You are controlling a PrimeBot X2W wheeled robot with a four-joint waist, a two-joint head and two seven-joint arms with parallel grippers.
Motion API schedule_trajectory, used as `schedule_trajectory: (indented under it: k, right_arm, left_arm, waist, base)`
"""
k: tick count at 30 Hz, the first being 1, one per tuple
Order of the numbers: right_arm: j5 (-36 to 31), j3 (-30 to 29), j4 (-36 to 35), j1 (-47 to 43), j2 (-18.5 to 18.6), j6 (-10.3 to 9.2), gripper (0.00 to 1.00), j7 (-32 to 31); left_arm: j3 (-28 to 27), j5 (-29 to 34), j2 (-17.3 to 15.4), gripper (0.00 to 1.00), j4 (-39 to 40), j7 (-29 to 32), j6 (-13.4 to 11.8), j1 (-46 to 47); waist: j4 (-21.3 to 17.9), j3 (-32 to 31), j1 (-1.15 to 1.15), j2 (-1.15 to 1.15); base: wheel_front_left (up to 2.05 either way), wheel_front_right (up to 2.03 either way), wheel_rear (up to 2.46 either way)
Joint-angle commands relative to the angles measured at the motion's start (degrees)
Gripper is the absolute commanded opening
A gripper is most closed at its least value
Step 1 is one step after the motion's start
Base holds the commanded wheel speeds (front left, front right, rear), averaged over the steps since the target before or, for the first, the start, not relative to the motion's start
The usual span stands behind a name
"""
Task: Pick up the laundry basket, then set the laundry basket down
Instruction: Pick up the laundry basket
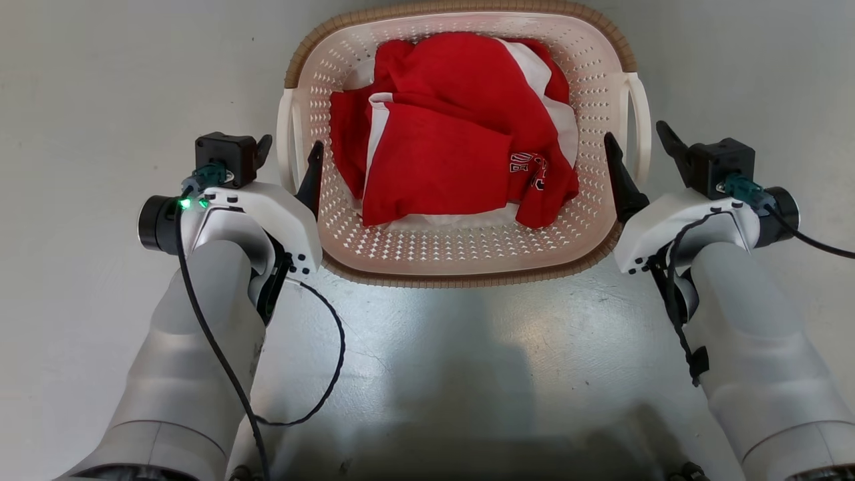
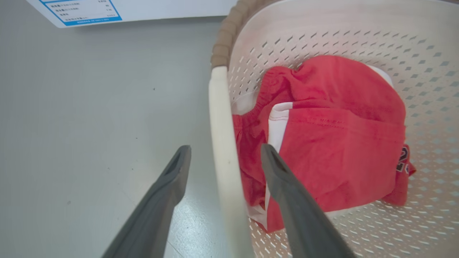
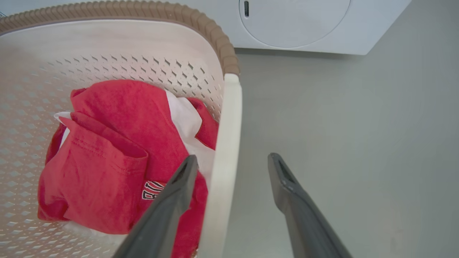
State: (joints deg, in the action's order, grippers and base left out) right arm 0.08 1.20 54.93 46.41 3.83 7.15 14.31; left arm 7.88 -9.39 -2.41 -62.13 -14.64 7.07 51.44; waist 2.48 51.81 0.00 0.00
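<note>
Handles of the laundry basket sit inside the gaping, empty left claw and right claw; close both evenly, lift level.

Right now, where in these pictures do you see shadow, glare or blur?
Head view: a soft shadow, flanked by pale glare, lies on the floor before the laundry basket. Left wrist view: the left gripper is blurred low down, as is the near handle. Right wrist view: the right gripper looks likewise soft, and the wide lens bends the rim.
</note>
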Motion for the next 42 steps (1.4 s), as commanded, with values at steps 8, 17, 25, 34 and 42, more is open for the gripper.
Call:
schedule_trajectory:
  k: [8, 17, 25, 34, 42]
  right_arm:
    - [1.4, 2.0, 1.9, 1.1, -0.9, 0.34, 1.00, 0.7]
    - [3.2, 3.5, 4.7, 2.1, -1.0, 0.34, 1.00, 0.7]
    - [5.6, 5.3, 7.9, 3.7, -1.0, 0.34, 1.00, 0.7]
    - [7.5, 6.8, 10.5, 5.3, -1.0, 0.34, 1.00, 0.7]
    - [8.1, 7.2, 11.5, 5.8, -1.0, 0.34, 1.00, 0.7]
  left_arm:
    - [0.0, 0.8, -2.1, 1.00, -1.5, -0.4, 0.2, 0.9]
    - [1.9, 0.6, -2.0, 1.00, -5.9, -0.4, 0.3, 2.9]
    - [3.1, -0.3, -2.0, 1.00, -7.5, -0.4, 0.4, 3.9]
    - [4.4, -1.5, -1.9, 1.00, -8.4, -0.4, 0.4, 4.6]
    - [5.7, -2.2, -2.2, 1.00, -9.2, -0.4, 0.4, 4.9]
  waist:
    - [0.1, -0.1, 0.00, 0.00]
    - [0.2, -0.6, 0.00, 0.00]
    - [0.1, -0.8, 0.00, 0.00]
    - [0.0, -0.7, 0.00, 0.00]
    - [-0.1, -0.6, 0.00, 0.00]
  base:
    - [0.00, 0.00, 0.00]
    - [0.00, 0.00, 0.00]
    - [0.00, 0.00, 0.00]
    - [0.00, 0.00, 0.00]
    - [0.00, 0.00, 0.00]
